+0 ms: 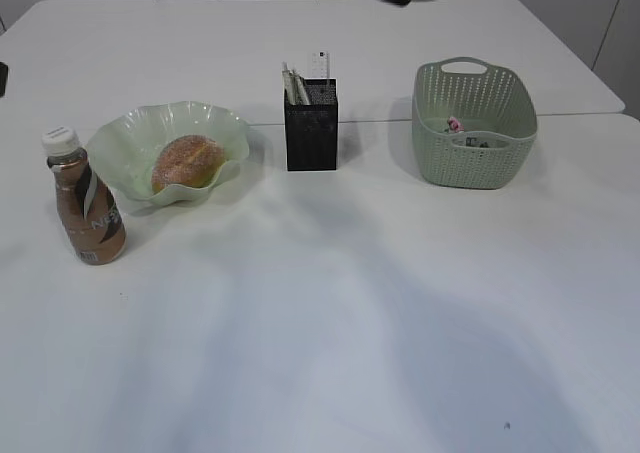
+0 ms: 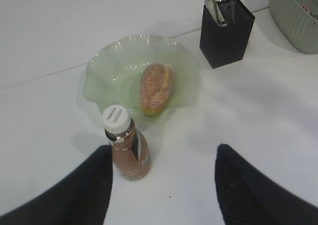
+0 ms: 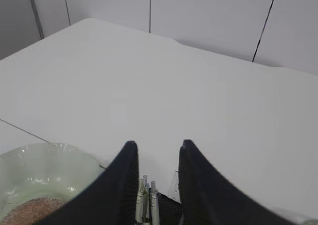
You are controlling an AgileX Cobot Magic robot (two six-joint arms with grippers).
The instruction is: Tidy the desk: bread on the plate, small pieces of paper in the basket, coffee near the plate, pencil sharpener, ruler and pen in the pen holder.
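Exterior view: the white desk (image 1: 330, 323) carries everything in a loose row. At the left the coffee (image 1: 87, 201) stands upright, just beside the plate (image 1: 125, 143), which holds the bread (image 1: 188, 163). In the middle stands the pen holder (image 1: 311, 128), with the ruler (image 1: 320, 66) and pens sticking out of its top. To the right is the basket (image 1: 475, 123), with small scraps lying inside. Only bits of the arms show here, at the edges.

Left wrist view: the left gripper (image 2: 164, 185) hangs above the desk with its fingers (image 2: 84, 190) spread wide and nothing between them. The coffee (image 2: 125, 145) stands free just inside the left finger, its white cap up, near the rim of the plate (image 2: 107, 71). The bread (image 2: 156, 87) lies in the plate. The pen holder (image 2: 226, 34) is beyond, and a corner of the basket (image 2: 293, 16) shows at the top right.

Right wrist view: the right gripper (image 3: 158, 150) sits above the pen holder (image 3: 166, 205), its fingers (image 3: 121, 185) narrowly parted and empty. Pen tips (image 3: 146, 200) stick up below the gap. The plate (image 3: 44, 170) and a bit of bread (image 3: 35, 210) show at lower left.
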